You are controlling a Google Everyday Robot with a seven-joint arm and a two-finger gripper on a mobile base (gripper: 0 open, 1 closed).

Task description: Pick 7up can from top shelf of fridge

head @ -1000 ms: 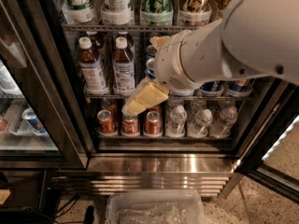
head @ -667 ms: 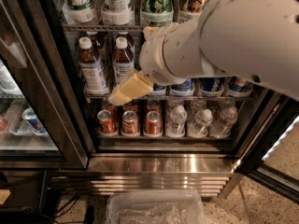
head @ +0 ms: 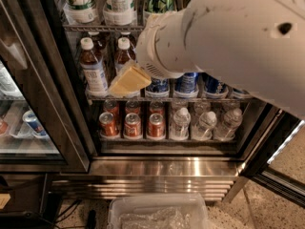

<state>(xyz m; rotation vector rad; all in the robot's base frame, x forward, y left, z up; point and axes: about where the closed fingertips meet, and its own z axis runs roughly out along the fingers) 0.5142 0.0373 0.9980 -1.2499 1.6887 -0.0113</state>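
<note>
Pincer in front of brown bottles inside the fridge; it is fully open. Top shelf lies above it.

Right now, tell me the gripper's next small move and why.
Probably lift the gripper higher: it hangs in front of the brown bottles, below the top shelf where the 7up can stands.
</note>
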